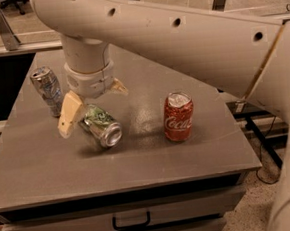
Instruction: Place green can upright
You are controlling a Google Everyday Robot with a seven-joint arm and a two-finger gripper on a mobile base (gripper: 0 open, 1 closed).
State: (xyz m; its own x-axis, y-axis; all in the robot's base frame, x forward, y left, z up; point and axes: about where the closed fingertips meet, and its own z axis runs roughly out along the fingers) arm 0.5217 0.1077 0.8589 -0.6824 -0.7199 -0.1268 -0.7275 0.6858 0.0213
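Note:
The green can (101, 126) lies on its side on the grey table (153, 162), its silver end facing the front right. My gripper (93, 101) hangs from the big white arm right above the can's rear end. It is open, with one tan finger (67, 114) to the left of the can and the other finger (117, 87) behind it on the right. The gripper holds nothing.
A dented silver can (47, 90) stands upright just left of the gripper. A red Coca-Cola can (178, 116) stands upright to the right of the green can. Drawers with a black handle (131, 221) sit below the table's front edge.

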